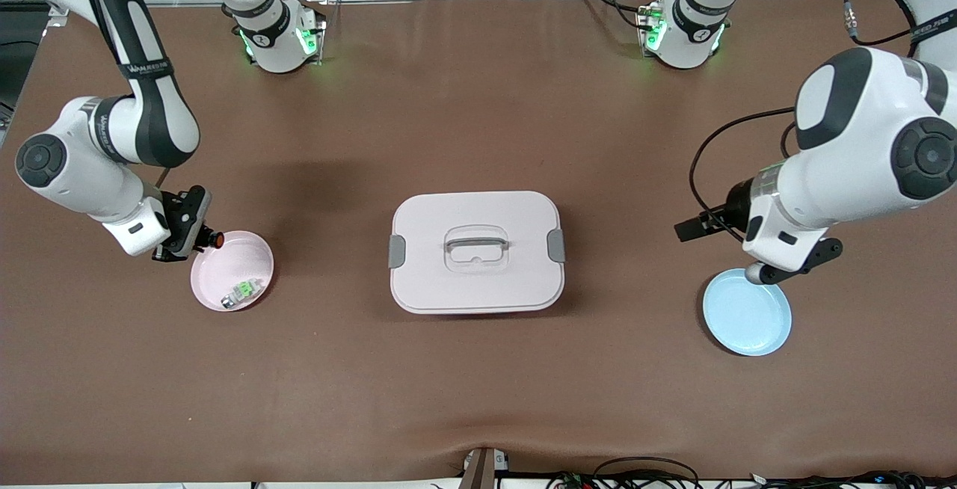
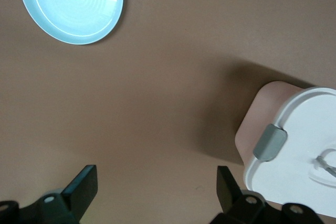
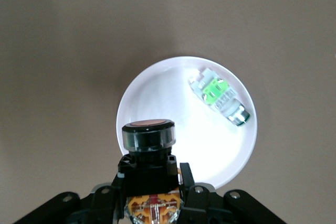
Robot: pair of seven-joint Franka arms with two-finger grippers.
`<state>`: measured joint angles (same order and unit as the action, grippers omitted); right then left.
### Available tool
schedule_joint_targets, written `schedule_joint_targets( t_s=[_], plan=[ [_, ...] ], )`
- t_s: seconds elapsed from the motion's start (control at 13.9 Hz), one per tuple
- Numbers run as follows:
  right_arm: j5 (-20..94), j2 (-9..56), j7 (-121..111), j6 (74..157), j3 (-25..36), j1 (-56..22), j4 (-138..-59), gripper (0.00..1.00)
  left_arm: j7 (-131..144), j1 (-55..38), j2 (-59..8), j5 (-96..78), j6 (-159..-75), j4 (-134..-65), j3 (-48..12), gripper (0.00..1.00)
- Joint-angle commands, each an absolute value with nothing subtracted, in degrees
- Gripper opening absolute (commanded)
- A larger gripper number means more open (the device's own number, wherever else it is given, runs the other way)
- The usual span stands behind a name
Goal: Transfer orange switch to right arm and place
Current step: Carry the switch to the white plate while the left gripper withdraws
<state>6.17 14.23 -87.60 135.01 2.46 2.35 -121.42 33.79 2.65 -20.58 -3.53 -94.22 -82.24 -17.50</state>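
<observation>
My right gripper (image 1: 196,238) is shut on the orange switch (image 1: 213,238), a black button with an orange cap, and holds it over the edge of the pink plate (image 1: 250,253) at the right arm's end of the table. In the right wrist view the switch (image 3: 148,150) sits between the fingers of the right gripper (image 3: 152,182), above the plate's bare part (image 3: 157,93). My left gripper (image 1: 691,228) is open and empty, up in the air beside the light blue plate (image 1: 748,317). In the left wrist view the left gripper (image 2: 157,187) shows only bare table between its fingers.
A small green-and-white component (image 1: 241,292) lies in the pink plate, also in the right wrist view (image 3: 218,97). A pale lidded box (image 1: 476,250) with a handle stands mid-table, seen in the left wrist view (image 2: 299,145). The blue plate (image 2: 71,1) is bare.
</observation>
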Motion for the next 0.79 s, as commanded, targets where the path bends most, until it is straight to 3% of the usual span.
schedule_joint_targets(
  t_s=[0.0,0.36,0.72],
  plan=[
    [13.4,18.3,-96.6,137.8,1.3,5.6,-121.1,0.0,28.4,4.8,-18.5,0.1,-93.9,-85.2,-18.0,1.0],
    [14.3,21.6,-99.1,142.3,1.4,6.1,-121.3,0.0,19.6,8.3,-17.6,1.5,-97.3,-89.3,-18.5,1.0],
    [14.3,24.5,-99.8,146.8,1.3,6.1,-121.2,0.0,13.8,9.1,-11.3,1.7,-107.3,-100.7,-18.3,1.0]
  ],
)
